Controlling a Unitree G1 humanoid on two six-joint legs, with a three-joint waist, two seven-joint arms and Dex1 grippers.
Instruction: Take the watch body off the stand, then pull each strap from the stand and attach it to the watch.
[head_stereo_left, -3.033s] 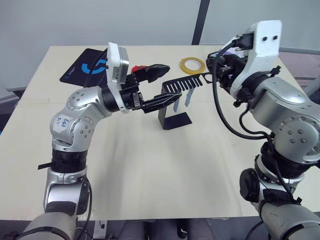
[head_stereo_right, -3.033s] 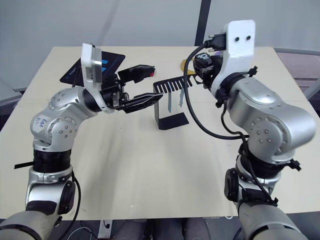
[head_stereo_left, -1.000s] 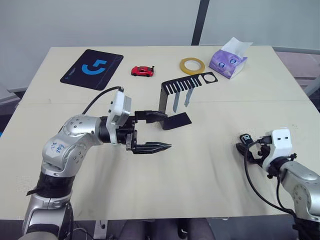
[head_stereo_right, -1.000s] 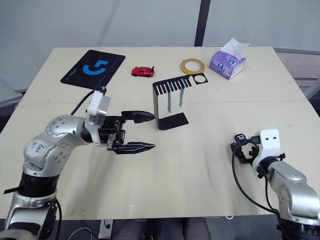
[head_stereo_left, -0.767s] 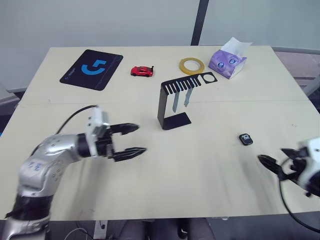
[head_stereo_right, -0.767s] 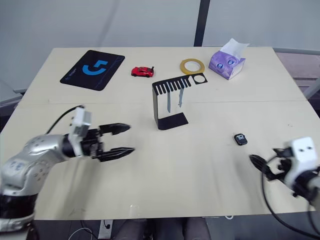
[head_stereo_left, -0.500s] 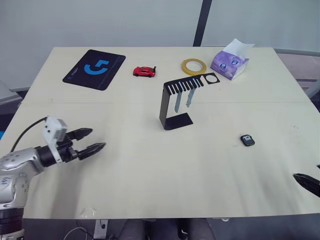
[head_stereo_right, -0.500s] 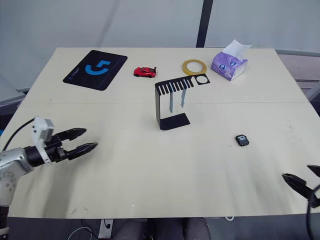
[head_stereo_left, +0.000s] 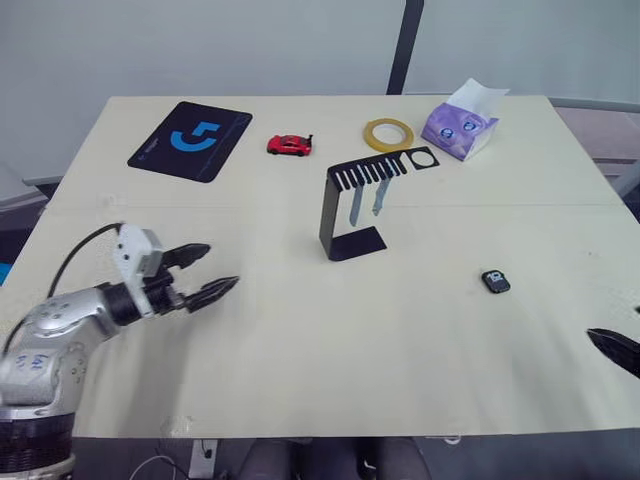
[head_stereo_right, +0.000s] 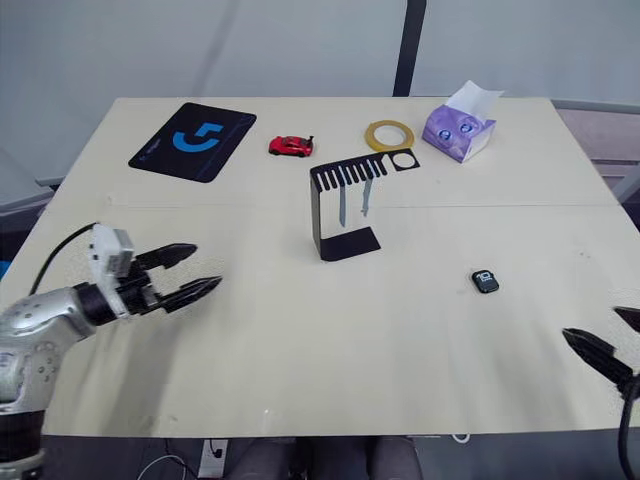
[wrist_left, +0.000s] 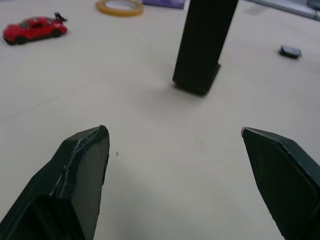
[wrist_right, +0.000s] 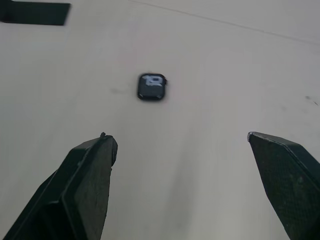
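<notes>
In the left eye view the watch body (head_stereo_left: 494, 281) lies flat on the table (head_stereo_left: 300, 330), screen up, off the stand (head_stereo_left: 352, 210) and at about four o'clock from it, well apart. The stand sits near the table's middle, its slotted top arm running toward two o'clock; the two straps (head_stereo_left: 365, 202) hang from it with their long axes vertical. The left gripper (head_stereo_left: 203, 272) hovers at eight o'clock from the stand, fingers spread, holding nothing. A red toy car (head_stereo_left: 289, 145), a tape roll (head_stereo_left: 387, 132), a tissue pack (head_stereo_left: 459, 128) and a mouse pad (head_stereo_left: 190, 139) line the far edge.

In the right eye view the right gripper (head_stereo_right: 610, 350) sits at the right edge, at four o'clock from the watch body.

In the left wrist view its fingers (wrist_left: 82, 170) stand wide apart, aimed at the stand's base.

In the right wrist view the fingers (wrist_right: 87, 175) are wide open and empty, the watch body lying ahead between them.
</notes>
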